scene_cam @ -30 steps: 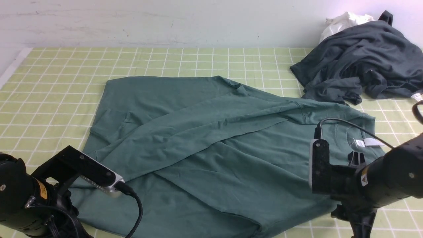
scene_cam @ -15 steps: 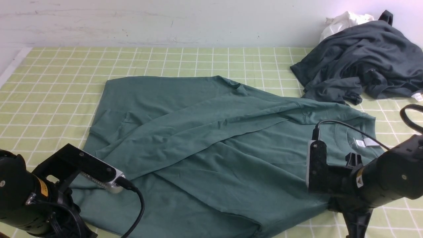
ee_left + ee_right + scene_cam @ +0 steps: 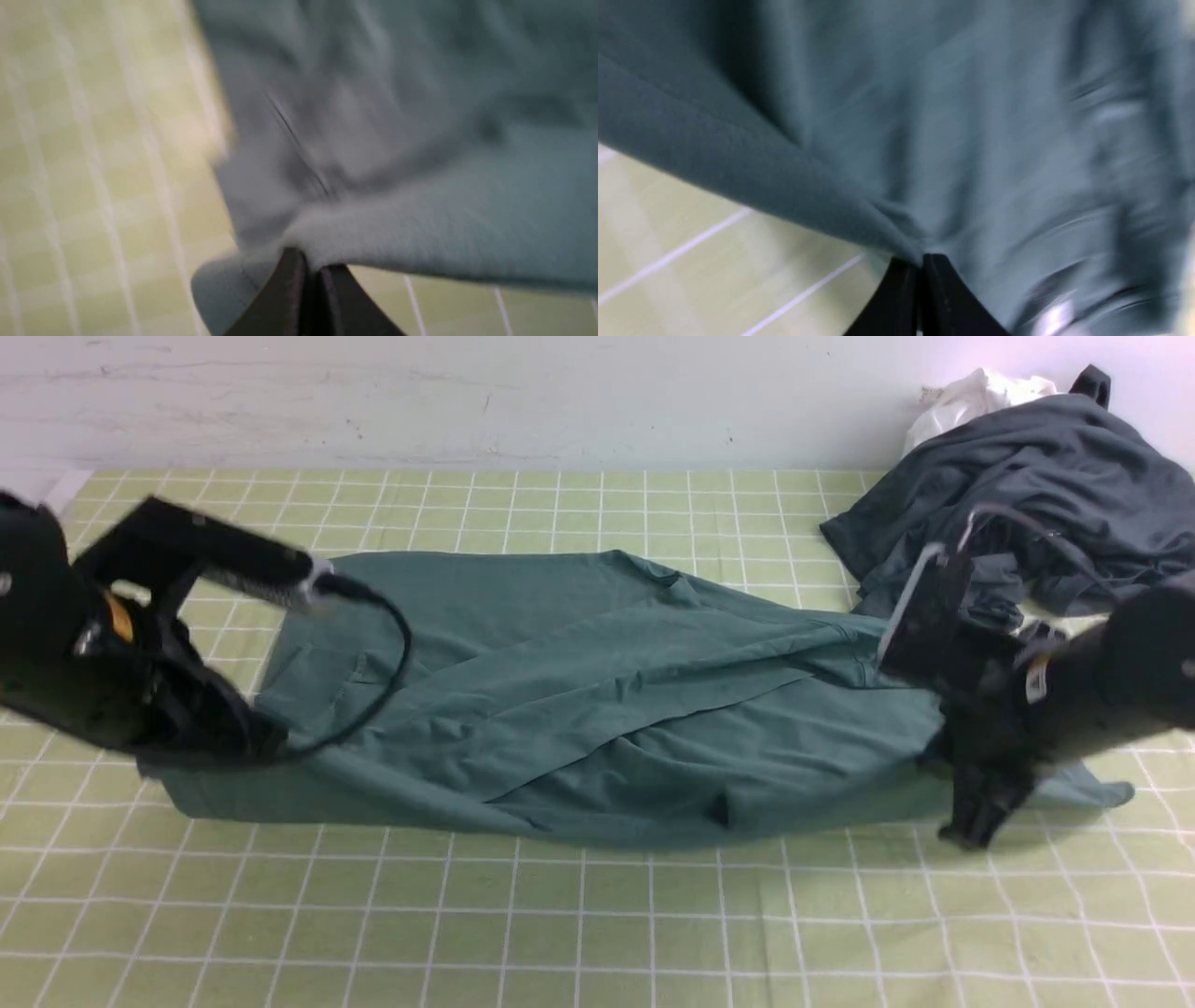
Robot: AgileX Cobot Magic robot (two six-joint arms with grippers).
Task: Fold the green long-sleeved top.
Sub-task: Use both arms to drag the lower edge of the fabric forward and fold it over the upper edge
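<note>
Two grippers, left (image 3: pixel 306 289) and right (image 3: pixel 920 289), are clenched, each on a part of the one green long-sleeved top (image 3: pixel 579 709). The top is suspended between them along its near edge; its far part lies on the one checked bench (image 3: pixel 597 933). Beyond its far right part, one dark grey garment (image 3: pixel 1018 476) and one white cloth (image 3: pixel 971 406) are located.

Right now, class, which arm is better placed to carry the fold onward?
Neither clearly: the left claw and right claw both grip the near edge of the green top, so I'd use both together.
</note>
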